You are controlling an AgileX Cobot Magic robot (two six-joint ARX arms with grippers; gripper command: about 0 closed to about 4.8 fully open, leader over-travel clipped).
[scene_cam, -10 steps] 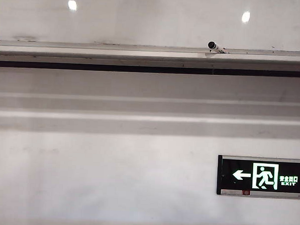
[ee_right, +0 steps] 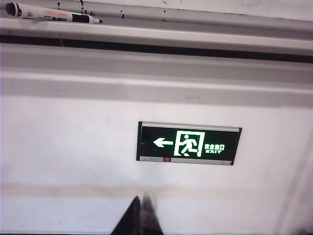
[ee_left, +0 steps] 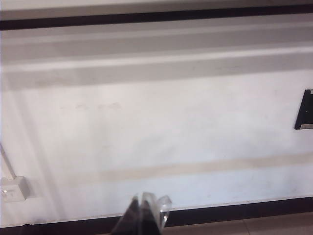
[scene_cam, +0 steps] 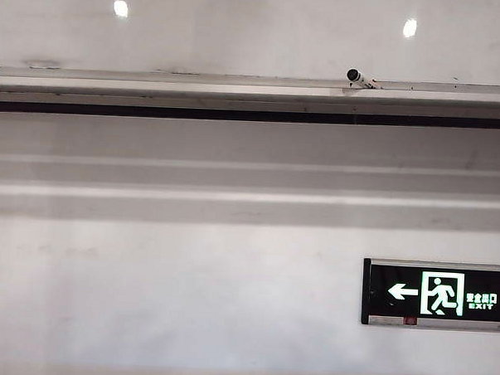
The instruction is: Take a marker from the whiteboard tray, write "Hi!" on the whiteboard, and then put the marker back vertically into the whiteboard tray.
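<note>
Both pincers are clenched and empty: left gripper [ee_left: 145,208], right gripper [ee_right: 142,208]. At eleven o'clock above the right one, the slim white black-capped marker [ee_right: 51,14] lies flat on the silver-grey whiteboard tray [ee_right: 195,36].

"EXIT", left arrow and running-man pictogram on the black-and-green exit sign [scene_cam: 435,294]

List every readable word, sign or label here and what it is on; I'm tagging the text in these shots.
"EXIT": on the exit sign, beside a left arrow and a running-figure pictogram.
Small characters above "EXIT" on that sign: too small to read.
Print on the marker, lying on the whiteboard tray: too blurred to read.
Whiteboard: no writing.
</note>
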